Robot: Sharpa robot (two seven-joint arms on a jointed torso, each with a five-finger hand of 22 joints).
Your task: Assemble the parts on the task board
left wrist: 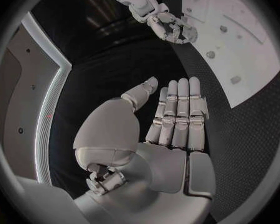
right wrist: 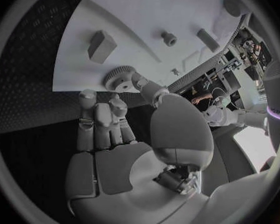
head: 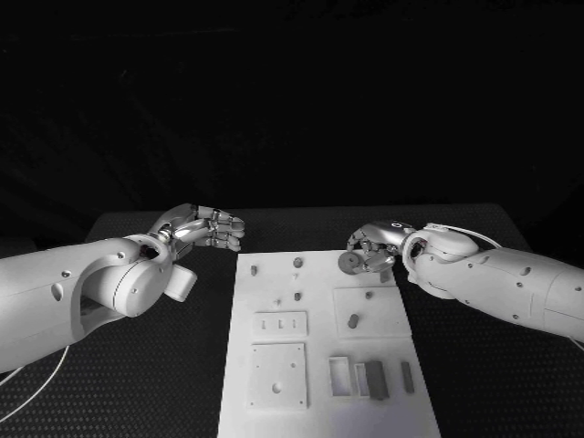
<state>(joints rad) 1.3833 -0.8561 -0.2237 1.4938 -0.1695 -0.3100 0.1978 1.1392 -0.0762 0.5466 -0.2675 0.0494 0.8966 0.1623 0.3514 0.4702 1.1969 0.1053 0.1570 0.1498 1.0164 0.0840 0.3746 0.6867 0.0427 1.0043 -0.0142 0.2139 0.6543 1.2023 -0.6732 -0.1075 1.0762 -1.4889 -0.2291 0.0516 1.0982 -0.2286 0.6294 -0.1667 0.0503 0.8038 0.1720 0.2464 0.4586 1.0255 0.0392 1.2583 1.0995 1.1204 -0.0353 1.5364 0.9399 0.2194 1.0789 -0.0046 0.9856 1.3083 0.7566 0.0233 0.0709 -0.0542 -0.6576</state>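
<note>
Right fingers: I see the right hand (head: pixel 378 245) part open around a small toothed gear (right wrist: pixel 119 78), not yet gripping it, over the task board (head: pixel 321 365) at its far right corner.
Left fingers: the left hand (head: pixel 203 228) holds nothing, fingers straight and side by side, off the board's far left corner.
Writing: I can read none.
Surface: black dimpled table (head: pixel 148 383).
Board: white plate with slots, holes and grey parts (head: pixel 375 378) near its near right edge.

Head camera steeply above the task board (head: pixel 325 347); wrist cameras close behind each palm, sharing it.
</note>
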